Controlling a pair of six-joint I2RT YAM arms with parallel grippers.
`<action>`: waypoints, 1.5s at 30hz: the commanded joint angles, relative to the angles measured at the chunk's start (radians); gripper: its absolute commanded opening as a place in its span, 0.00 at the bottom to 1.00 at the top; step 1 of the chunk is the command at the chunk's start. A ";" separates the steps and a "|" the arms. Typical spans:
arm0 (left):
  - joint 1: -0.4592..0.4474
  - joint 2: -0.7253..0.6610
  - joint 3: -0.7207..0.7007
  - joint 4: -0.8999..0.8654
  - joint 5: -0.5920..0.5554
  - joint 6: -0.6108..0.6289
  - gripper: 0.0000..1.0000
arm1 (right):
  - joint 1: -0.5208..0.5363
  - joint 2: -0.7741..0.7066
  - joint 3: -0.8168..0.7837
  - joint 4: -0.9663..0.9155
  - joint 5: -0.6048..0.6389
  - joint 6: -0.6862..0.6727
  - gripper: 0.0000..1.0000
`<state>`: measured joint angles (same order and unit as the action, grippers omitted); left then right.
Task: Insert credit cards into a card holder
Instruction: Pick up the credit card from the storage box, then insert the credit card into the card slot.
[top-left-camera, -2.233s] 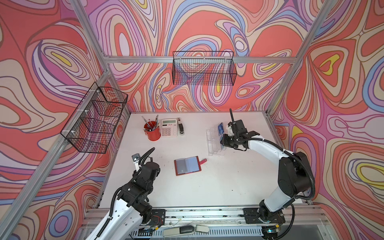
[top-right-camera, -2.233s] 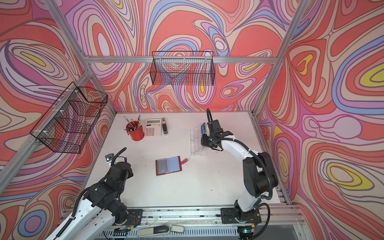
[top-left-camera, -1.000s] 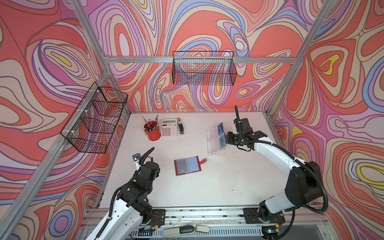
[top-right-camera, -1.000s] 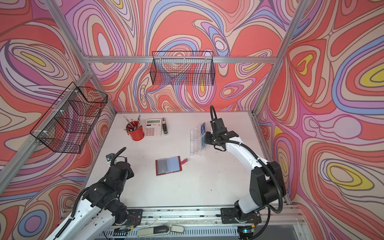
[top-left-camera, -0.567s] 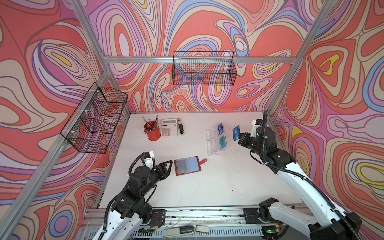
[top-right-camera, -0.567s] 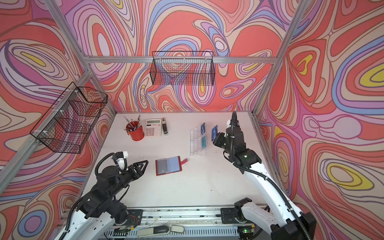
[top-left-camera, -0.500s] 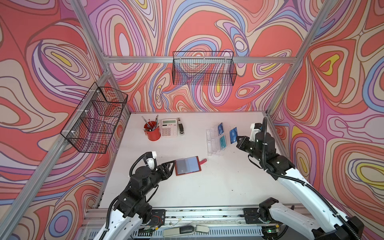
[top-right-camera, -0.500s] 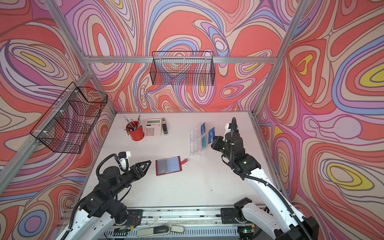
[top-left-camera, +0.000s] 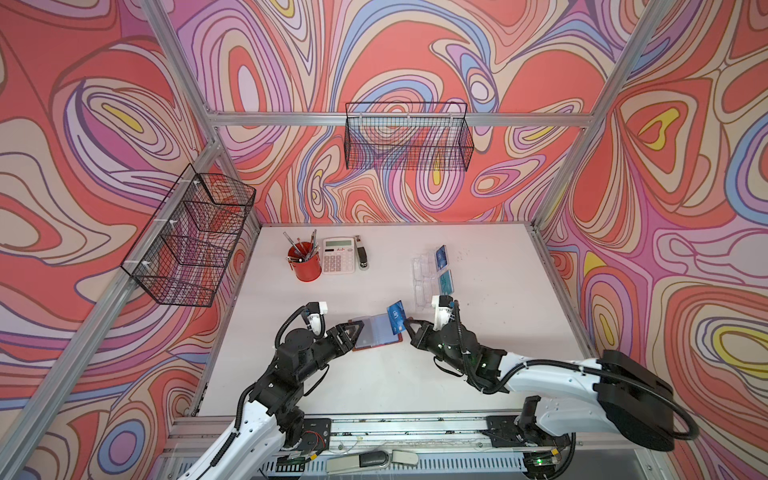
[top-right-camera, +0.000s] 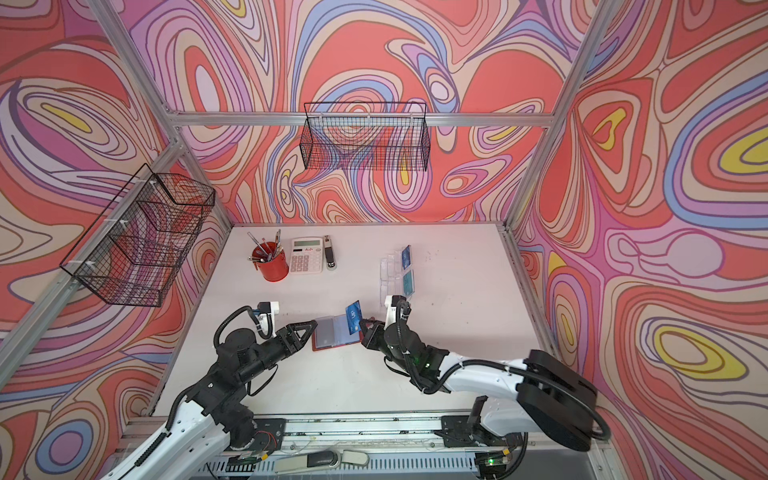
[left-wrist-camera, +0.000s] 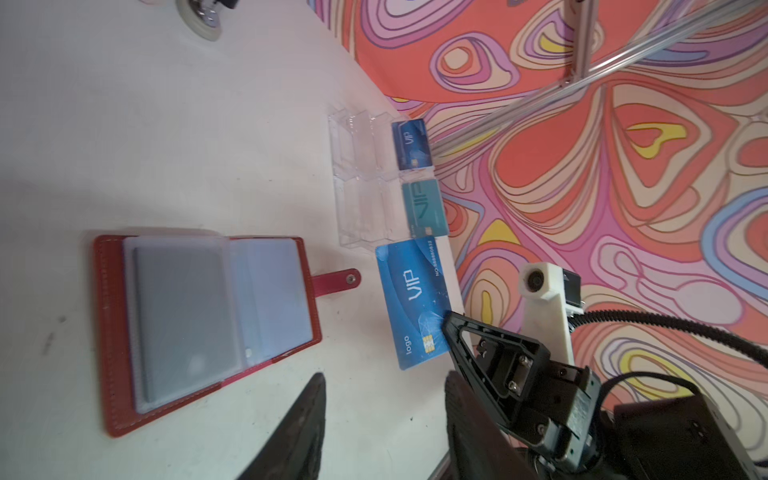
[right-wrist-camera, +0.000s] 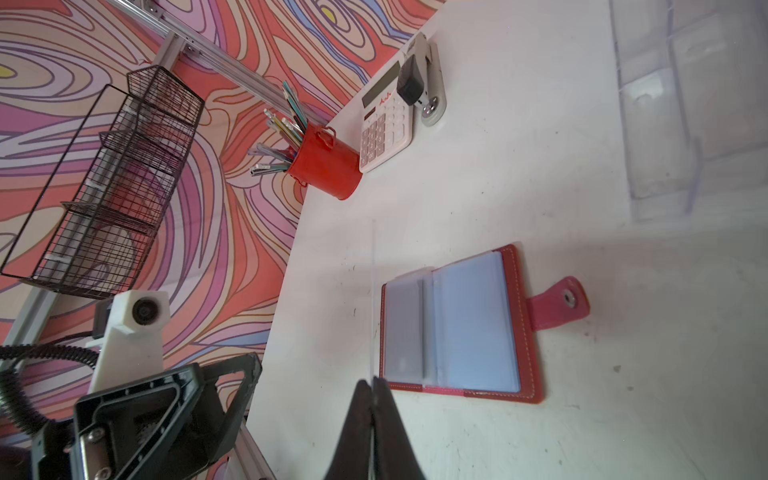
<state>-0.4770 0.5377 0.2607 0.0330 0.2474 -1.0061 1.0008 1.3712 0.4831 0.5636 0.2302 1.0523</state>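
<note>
Two claws flank the card holder (top-left-camera: 376, 334) on the near middle of the white table (top-left-camera: 508, 406). Left to right:
- Wire basket (top-left-camera: 187, 237) on the left wall: black grid mesh, tiered.
- Far left of the table: red cylindrical pen cup (top-left-camera: 305, 266), white calculator (top-left-camera: 338, 262), grey-black stapler (top-left-camera: 362, 257).
- Left claw (top-left-camera: 353, 330): black triangular-frame fingers, jaws parted with nothing between them (the left wrist view shows bare table in the gap). Its tips are just beside the holder's left edge, apart from it.
- Card holder: red leather-look with pale stitching, lying open and flat. It has stacked greyish clear sleeves inside, and a rounded snap tab with a metal stud sticks out to the right.
- VIP card (top-left-camera: 396, 316): glossy bright-blue plastic rectangle with white "VIP" and "logo" and a gold chip. It is off the table, on edge and tilted, over the holder's tab side. I can't tell if it touches the holder.
- Right claw (top-left-camera: 409, 324): clamped on that card near the chip end. The right wrist view sees the card edge-on, a thin line between pressed fingers (right-wrist-camera: 361, 399).
- Acrylic stand (top-left-camera: 424, 278): clear, tiered pockets, far right of the holder. A dark blue card (top-left-camera: 441, 255) stands in the farther pocket and a teal card (top-left-camera: 446, 282) in the nearer one, both upright.
</note>
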 joint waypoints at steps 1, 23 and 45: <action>0.020 0.039 0.037 -0.147 -0.137 0.006 0.51 | 0.006 0.119 -0.020 0.276 0.021 0.063 0.00; 0.085 0.269 0.021 -0.100 -0.153 -0.045 0.54 | 0.009 0.513 0.065 0.473 -0.021 0.014 0.00; 0.099 0.366 -0.010 -0.023 -0.149 -0.083 0.55 | 0.010 0.609 0.084 0.508 -0.047 0.074 0.00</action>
<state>-0.3847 0.8928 0.2649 -0.0174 0.1108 -1.0672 1.0042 1.9549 0.5621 1.0546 0.1852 1.0920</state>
